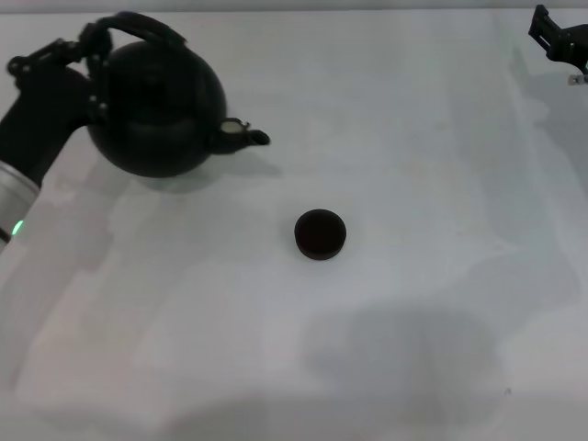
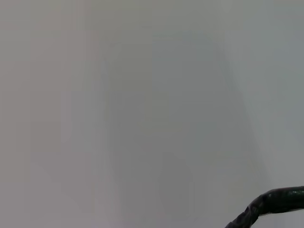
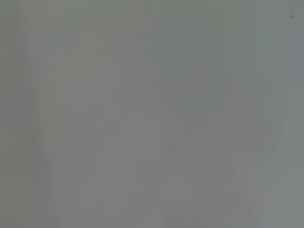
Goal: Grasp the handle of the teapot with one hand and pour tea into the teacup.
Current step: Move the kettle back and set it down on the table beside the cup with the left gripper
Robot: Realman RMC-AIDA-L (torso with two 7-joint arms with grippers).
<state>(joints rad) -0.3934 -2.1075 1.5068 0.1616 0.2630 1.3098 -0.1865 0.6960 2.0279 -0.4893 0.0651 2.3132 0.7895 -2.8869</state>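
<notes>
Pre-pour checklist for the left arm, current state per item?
1. Left pincer at the tall arched black hoop handle of the large round matte black teapot: ok; shut on the handle: ok.
2. Short stubby spout points toward the small round dark handleless teacup: ok.
3. Spout over the teacup: not ok, the teapot is behind and to the left of it.
4. Teacup upright, standing apart on the white table: ok.
5. Right pincer parked at the far right corner, off the pour path: ok.
6. Tea level in the teapot: cannot tell.
</notes>
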